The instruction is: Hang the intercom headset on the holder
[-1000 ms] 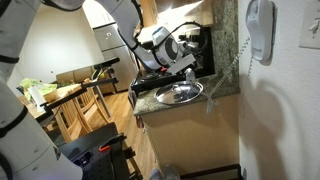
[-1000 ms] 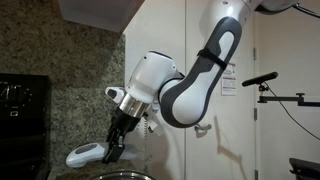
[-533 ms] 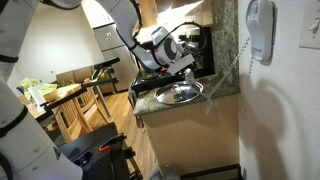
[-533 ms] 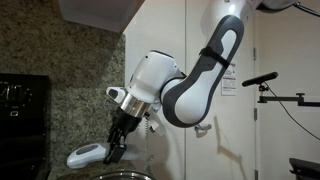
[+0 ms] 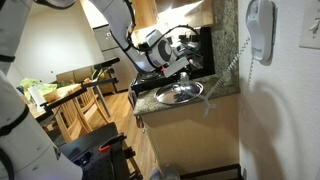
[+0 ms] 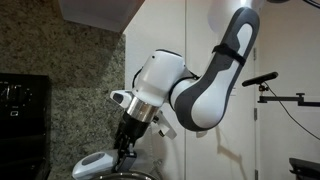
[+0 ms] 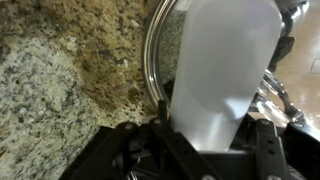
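Observation:
The white handset [image 6: 93,164] is held in my gripper [image 6: 124,153], which is shut on one end of it, just above the steel bowl. In the wrist view the handset [image 7: 225,70] fills the middle between the dark fingers [image 7: 262,140]. The grey-white holder [image 5: 260,28] hangs on the wall at the upper right, well away from my gripper [image 5: 184,64]. The coiled cord [image 5: 235,62] runs down from the holder towards the counter.
A shiny steel bowl [image 5: 178,93] sits in the granite counter [image 7: 60,70] under the gripper; its rim [image 7: 153,60] shows beside the handset. A flat white wall plate [image 5: 311,32] is right of the holder. A black appliance [image 6: 20,110] stands at the left.
The gripper with the handset has moved slightly sideways.

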Robot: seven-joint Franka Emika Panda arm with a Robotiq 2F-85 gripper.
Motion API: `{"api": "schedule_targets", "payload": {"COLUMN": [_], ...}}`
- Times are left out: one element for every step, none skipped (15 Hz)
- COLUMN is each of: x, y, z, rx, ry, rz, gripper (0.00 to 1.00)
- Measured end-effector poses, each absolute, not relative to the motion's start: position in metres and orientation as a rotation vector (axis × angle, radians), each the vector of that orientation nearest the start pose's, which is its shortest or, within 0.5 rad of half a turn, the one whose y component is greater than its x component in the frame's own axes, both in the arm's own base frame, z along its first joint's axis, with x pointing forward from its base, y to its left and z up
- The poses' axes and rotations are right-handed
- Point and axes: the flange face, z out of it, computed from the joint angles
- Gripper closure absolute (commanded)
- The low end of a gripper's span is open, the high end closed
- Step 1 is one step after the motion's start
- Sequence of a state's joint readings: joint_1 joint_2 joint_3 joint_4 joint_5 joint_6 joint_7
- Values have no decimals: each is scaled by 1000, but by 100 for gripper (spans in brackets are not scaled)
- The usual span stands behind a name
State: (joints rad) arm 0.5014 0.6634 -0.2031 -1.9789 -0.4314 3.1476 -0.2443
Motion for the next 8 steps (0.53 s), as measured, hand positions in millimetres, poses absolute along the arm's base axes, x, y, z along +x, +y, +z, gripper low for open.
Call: {"api": "schedule_targets", "payload": {"x": [588,579,570,561,552,544,536,528], "y": [233,234,236,236,235,234,232,230], "z": [184,187,190,195,200,205,210,216], "rx": [-2812,-2813,-2815,-2816,-2818,-2814,-2810,-2806], "ry": [-1634,-1647,-1652,-1663,-1670,-1684,-1691,-1694], "rz": [-807,-809,-818,-827,-842,-861,-887,-916], "gripper": [66,66,66,66,66,66,66,66]}}
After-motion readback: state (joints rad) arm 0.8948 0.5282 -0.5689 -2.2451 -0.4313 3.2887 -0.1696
